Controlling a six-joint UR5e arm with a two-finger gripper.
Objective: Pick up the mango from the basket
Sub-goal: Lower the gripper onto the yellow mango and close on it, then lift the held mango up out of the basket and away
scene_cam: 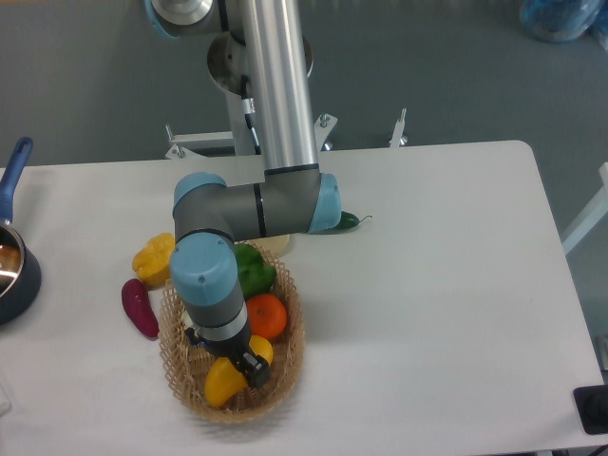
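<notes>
The mango (222, 384) is a smooth yellow-orange fruit lying in the front of the tan wicker basket (291, 353). My gripper (245, 365) points straight down into the basket and sits right on the mango, whose yellow skin shows on both sides of it. One dark finger (256, 372) lies against the mango's right side. The wrist hides the other finger, so I cannot tell whether the jaws are shut on the fruit. A round orange (267, 316) and a green pepper (254, 269) lie behind it in the basket.
A yellow bell pepper (152, 258) and a purple eggplant (140, 309) lie on the table left of the basket. A green chili (348, 221) lies behind the arm's elbow. A dark pot with a blue handle (11, 271) stands at the left edge.
</notes>
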